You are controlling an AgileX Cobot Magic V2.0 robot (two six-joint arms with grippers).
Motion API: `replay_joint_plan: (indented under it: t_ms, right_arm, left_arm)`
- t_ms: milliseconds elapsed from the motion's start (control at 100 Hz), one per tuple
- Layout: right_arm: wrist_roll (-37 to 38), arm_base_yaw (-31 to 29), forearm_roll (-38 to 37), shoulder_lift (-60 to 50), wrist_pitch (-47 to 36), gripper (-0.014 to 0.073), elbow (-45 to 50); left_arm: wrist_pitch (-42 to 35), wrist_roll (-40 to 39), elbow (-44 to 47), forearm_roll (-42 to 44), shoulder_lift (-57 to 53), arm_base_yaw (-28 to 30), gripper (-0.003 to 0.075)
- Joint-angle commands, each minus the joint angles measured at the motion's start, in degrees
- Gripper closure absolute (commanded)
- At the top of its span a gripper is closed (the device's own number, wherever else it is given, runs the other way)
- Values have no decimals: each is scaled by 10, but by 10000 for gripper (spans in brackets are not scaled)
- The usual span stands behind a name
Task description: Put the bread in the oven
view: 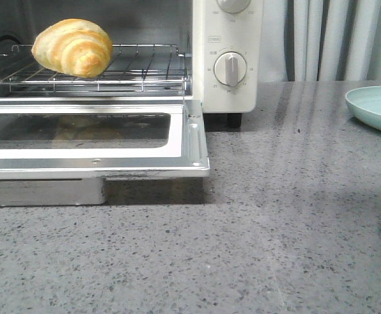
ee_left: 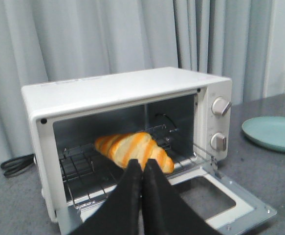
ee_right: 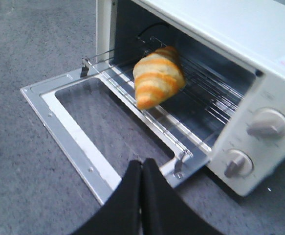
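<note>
The bread (view: pixel 72 47) lies on the wire rack (view: pixel 144 69) inside the cream-white oven (view: pixel 228 59), whose glass door (view: pixel 92 140) hangs open and flat. The bread also shows in the left wrist view (ee_left: pixel 132 149) and the right wrist view (ee_right: pixel 157 77). My left gripper (ee_left: pixel 142 164) is shut and empty, in front of the open oven, short of the bread. My right gripper (ee_right: pixel 142 164) is shut and empty, above the door's outer corner. Neither gripper shows in the front view.
A pale green plate (view: pixel 376 108) sits on the grey speckled counter (view: pixel 275 229) to the right of the oven; it also shows in the left wrist view (ee_left: pixel 272 133). A black power cord (ee_left: pixel 15 164) lies left of the oven. Grey curtains hang behind.
</note>
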Motion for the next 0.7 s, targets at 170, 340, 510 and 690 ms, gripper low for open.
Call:
replay_joint_plan:
  t_ms: [170,340,510,690]
  right_arm:
    - [27,-75,-48,-304,-57,662,183]
    - [48,-89,-56,-443,-5,662,235]
    - [58,-89,-54,-466,-12,662,237]
    - [58,-89,-54,-466,-46,662,237]
  left_arm:
    - [-84,-7,16,-9,8,1,741]
    - [-90,-7,20,-9,8,1,741]
    - [-90,-7,20,-69,8,1,741]
    - [-90,-7,20,-119,8,1,741]
